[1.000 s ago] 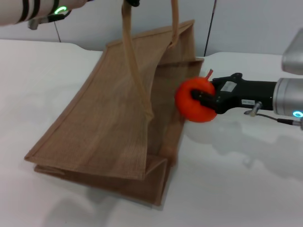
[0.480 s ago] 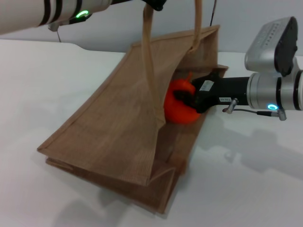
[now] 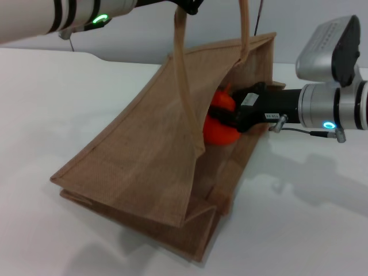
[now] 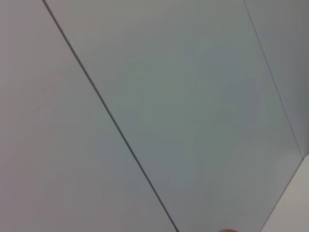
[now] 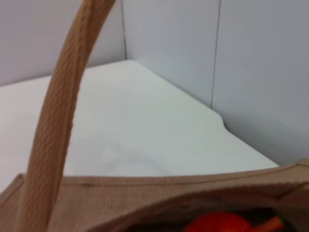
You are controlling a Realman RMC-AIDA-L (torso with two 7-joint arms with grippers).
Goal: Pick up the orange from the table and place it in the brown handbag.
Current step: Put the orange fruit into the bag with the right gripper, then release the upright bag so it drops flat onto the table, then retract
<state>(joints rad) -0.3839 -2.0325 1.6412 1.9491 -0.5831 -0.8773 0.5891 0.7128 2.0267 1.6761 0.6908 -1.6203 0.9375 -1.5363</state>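
Orange-red and round, the orange (image 3: pixel 221 123) sits inside the mouth of the handbag (image 3: pixel 144 155), gripped by the right end effector (image 3: pixel 230 121), whose black fingers clamp around it just past the bag's rim. The bag is tan-brown woven jute; it leans over on the white desk (image 3: pixel 57 103), its base resting on the surface and its open top raised toward the back. One loop handle (image 3: pixel 183 75) is pulled taut upward to the left end effector (image 3: pixel 187 6) at the top edge of the head view, where the dark tip is clamped on the strap.

Only the head view shows both arms, the whole bag and the grip on the fruit. The right wrist view looks from inside the opening: it shows the fruit (image 5: pixel 217 222) as a red sliver low in the picture beneath the woven rim (image 5: pixel 159 186), with the handle (image 5: pixel 58 116) close in front and the desk (image 5: pixel 145 125) and grey wall panels beyond. The left wrist view shows mostly grey wall panels with a dark seam.

A small white label (image 3: pixel 247 100) sits on the right end effector's black body; its print is too small to read.
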